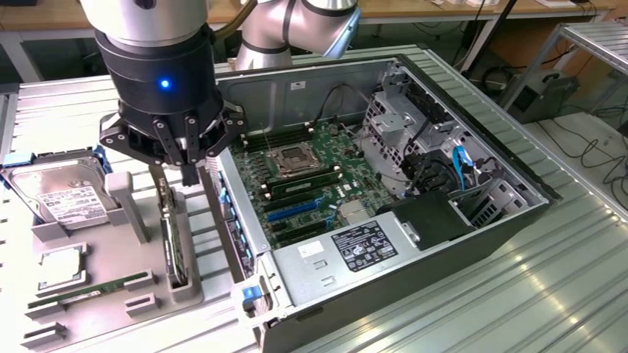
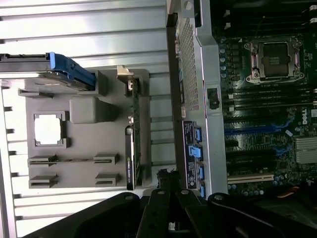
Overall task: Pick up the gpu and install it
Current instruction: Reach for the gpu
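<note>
Foreground, lower left of the exterior view: grey moulded holder [image 1: 103,254] on a ribbed metal table [image 1: 510,294], with parts set in its recesses.
Nearest parts: slim green RAM stick [image 1: 87,292] standing on its long edge; just behind it, a square silver processor [image 1: 61,269] in its own pocket.
Task item: gpu [image 1: 175,243], standing on its long edge in a narrow slot along the holder's side nearest the computer, left of frame centre.
Look of the card: thin, flat and rectangular, with a dark board seen almost edge-on; pale metal bracket [image 2: 125,73] at the end farther from the exterior camera.
Beside it: silver hard drive [image 1: 61,197] with a white label and blue carrier, at the left edge of the exterior view.
End effector: black gripper [image 1: 187,175] with a blue light on its housing, upper left of frame; fingers pressed together with nothing between them; tips just above the card's far end, contact impossible to judge.
Centre to right: open computer case [image 1: 510,213] lying on its side, just beside the holder; green motherboard [image 1: 304,184] exposed, with a bare processor socket [image 1: 294,159].
Near corner of the case: labelled power supply [image 1: 363,246].
Background, top of frame: silver arm joints [image 1: 294,29] rising behind the case.
</note>
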